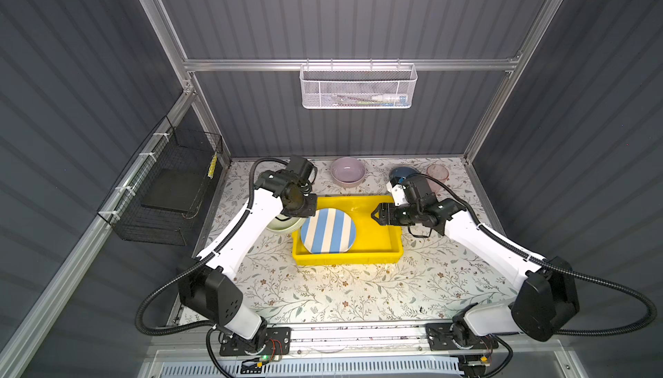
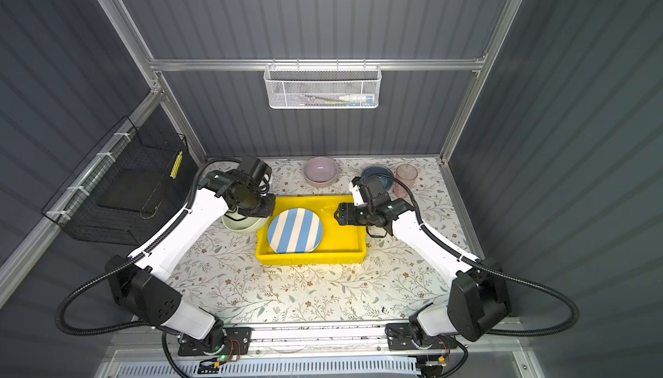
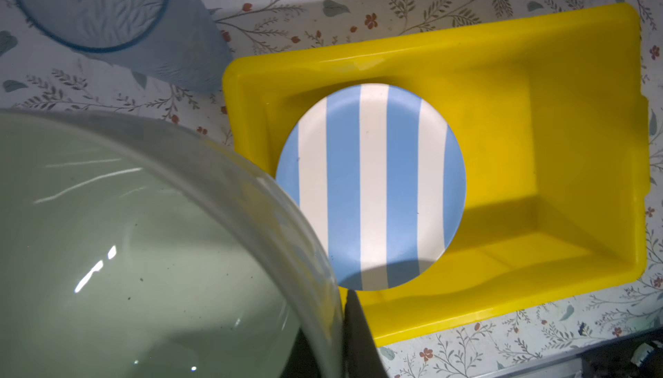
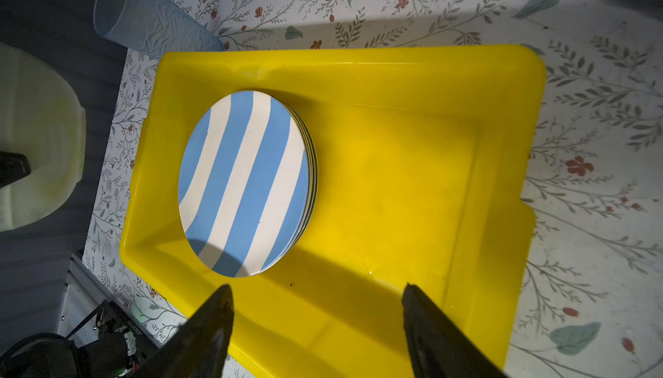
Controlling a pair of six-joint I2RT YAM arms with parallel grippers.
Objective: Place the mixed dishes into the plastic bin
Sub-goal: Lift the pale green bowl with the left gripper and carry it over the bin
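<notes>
Left end effector (image 1: 291, 215) clamps pale green bowl (image 1: 283, 226) at rim, beside yellow bin (image 1: 344, 258).

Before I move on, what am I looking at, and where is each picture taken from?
Two robot arms work at a flowered table. Two pictures look down from overhead; the other two come from cameras on the wrists. The left hand is shut on the rim of the pale green bowl beside the yellow bin. The right hand hangs open over the bin. A striped plate tops a stack inside. Lilac bowl, dark blue bowl, pink tumbler and blue tumbler stand outside.
</notes>
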